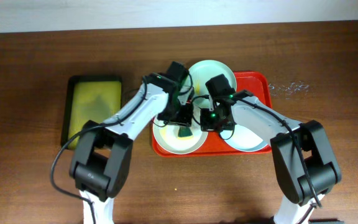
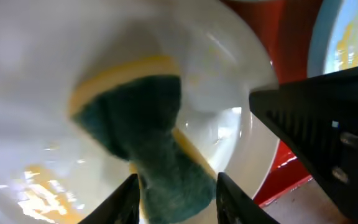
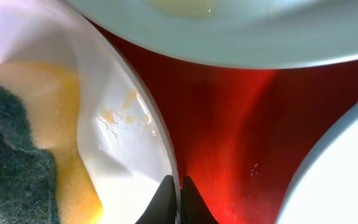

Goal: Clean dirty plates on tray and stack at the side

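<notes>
On the red tray [image 1: 260, 84], with left claw [image 2: 178, 193] closing on the sponge [image 2: 135, 118] and right claw [image 3: 178, 200] pinched on the white plate [image 3: 123, 149] at its rim, scrub smears [image 3: 126, 112] firmly without tipping it.

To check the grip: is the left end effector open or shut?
Open: the left end effector is still closing on the sponge between its fingers.

Overhead bright, sharp; left wrist view blurred; glare on white plate [image 2: 219, 81], perhaps ceiling light.
</notes>
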